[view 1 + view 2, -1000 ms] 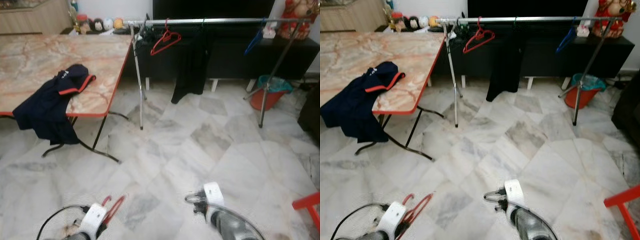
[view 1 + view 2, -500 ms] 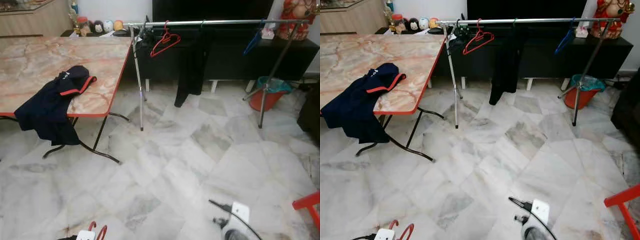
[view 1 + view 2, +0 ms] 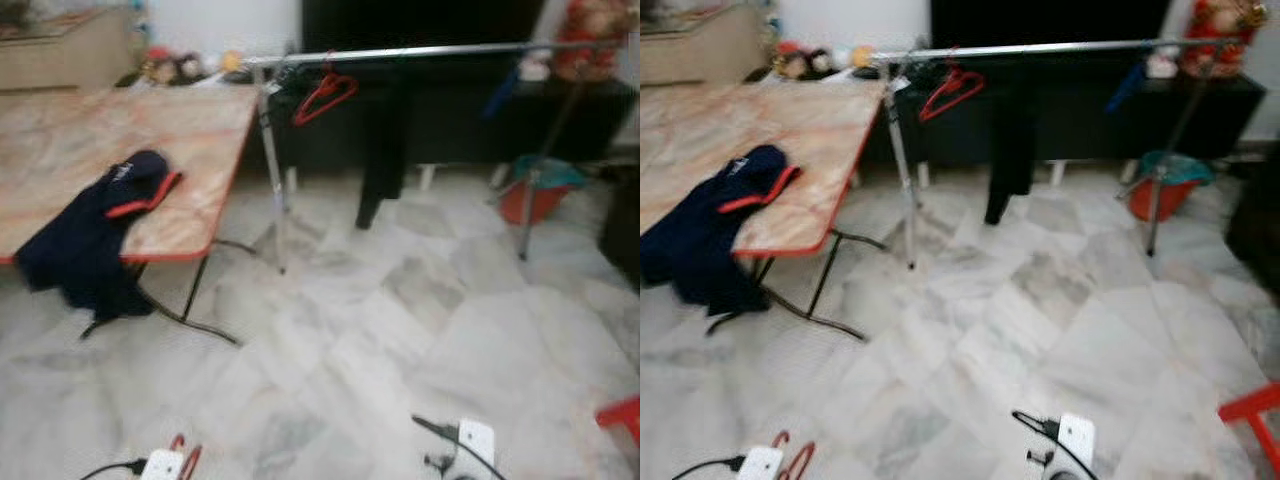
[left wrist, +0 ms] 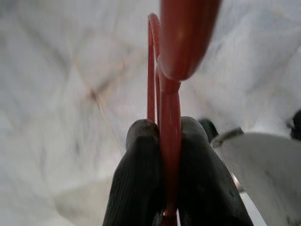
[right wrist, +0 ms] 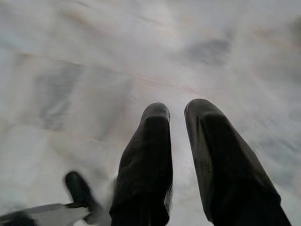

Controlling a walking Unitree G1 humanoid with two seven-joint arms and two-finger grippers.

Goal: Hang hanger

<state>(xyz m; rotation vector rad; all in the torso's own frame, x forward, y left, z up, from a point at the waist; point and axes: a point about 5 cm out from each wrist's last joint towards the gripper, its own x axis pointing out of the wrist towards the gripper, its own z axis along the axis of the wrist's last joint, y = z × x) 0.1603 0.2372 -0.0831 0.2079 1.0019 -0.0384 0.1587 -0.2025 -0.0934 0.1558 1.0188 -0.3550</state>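
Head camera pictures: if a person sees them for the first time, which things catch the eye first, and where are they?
First comes the long metal clothes rail across the back, with a red hanger and a dark garment hanging on it. Next is the navy jacket with red trim, draped over the edge of the marble-patterned table at the left. Low at the near left, the left end effector is shut on another red hanger over the marble floor.

Even indoor light; head views motion-blurred, wrist views soft.
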